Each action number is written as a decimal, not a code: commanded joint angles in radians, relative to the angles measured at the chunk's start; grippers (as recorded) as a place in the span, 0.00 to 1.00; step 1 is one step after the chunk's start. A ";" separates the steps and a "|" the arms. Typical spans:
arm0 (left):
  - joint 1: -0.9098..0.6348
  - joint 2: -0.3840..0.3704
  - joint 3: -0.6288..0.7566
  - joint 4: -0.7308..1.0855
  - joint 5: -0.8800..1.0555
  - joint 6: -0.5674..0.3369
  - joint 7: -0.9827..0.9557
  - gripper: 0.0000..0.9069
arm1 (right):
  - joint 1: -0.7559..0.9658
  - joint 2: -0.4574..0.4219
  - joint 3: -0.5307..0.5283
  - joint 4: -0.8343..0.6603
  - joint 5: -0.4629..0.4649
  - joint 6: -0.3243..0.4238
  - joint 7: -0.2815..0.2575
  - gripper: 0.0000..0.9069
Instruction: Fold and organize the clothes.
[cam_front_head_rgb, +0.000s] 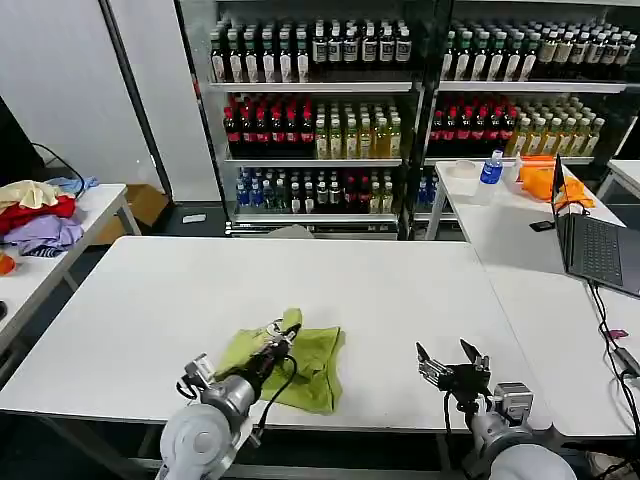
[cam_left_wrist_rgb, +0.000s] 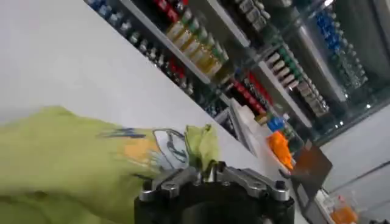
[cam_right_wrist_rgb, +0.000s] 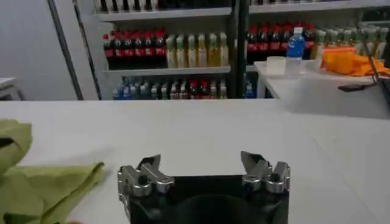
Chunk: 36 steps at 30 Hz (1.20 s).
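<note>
From the head camera, the lime T-shirt (cam_front_head_rgb: 300, 358) lies crumpled on the near middle of the white table (cam_front_head_rgb: 400, 290). My left gripper (cam_front_head_rgb: 283, 341) is pinched shut on a raised fold at its far edge. My right gripper (cam_front_head_rgb: 449, 363) hovers to the right, well apart from the shirt, fingers spread. I judge the cloth light, soft and floppy, so it is best taken by a hem or corner. A laptop (cam_front_head_rgb: 596, 245) sits far right, out of the way.

In my left wrist camera, my left gripper (cam_left_wrist_rgb: 207, 173) clamps a tuft of T-shirt (cam_left_wrist_rgb: 67, 158), fingers together.

In my right wrist camera, my right gripper (cam_right_wrist_rgb: 202, 172) stands open over bare table (cam_right_wrist_rgb: 244, 134), the T-shirt (cam_right_wrist_rgb: 42, 185) to its left.
</note>
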 joint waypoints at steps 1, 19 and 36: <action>-0.020 -0.020 0.054 0.030 0.065 0.023 0.023 1.00 | 0.011 0.001 -0.003 0.001 0.001 -0.003 0.002 1.00; 0.110 0.231 -0.234 -0.033 0.146 0.054 0.039 1.00 | 0.012 0.014 -0.009 0.007 -0.001 -0.001 0.001 1.00; 0.081 0.186 -0.191 0.105 0.140 0.092 0.079 1.00 | -0.011 0.008 0.022 0.027 -0.001 -0.002 0.002 1.00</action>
